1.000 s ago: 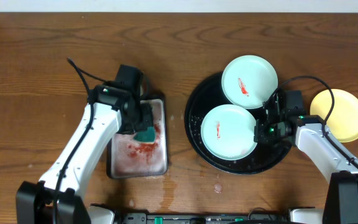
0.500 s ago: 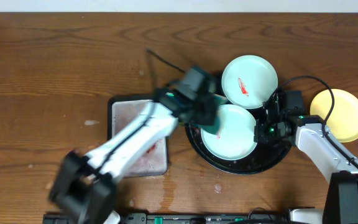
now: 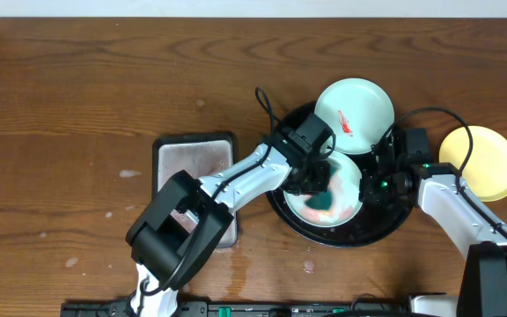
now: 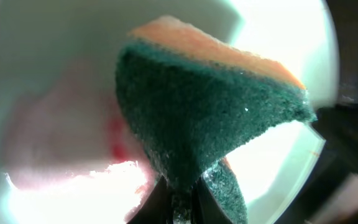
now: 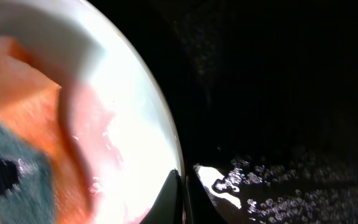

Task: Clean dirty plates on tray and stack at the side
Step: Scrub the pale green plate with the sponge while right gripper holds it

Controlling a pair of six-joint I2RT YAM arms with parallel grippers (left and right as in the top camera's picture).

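The sponge (image 4: 210, 118) is held clenched in the left jaws against the smeared plate (image 3: 350, 183) in the tray (image 3: 350, 236); its rim is pinched by the right jaws. Firm circular strokes are advised, the rim kept pinned.

You're working at a robotics lab bench staged as a washing-up station. A left arm (image 3: 236, 183) and a right arm (image 3: 451, 204), both white and black, rise from the near edge of a brown wood-grain worktop (image 3: 60, 88), with a loose black cable (image 3: 434, 111) looping above it. The props are kitchen ones: a glossy black tray (image 3: 341, 236), plastic plates in mint (image 3: 359, 101) and yellow (image 3: 491, 167), a grey metal tray (image 3: 192, 154), and a green-and-orange sponge (image 3: 322, 201).
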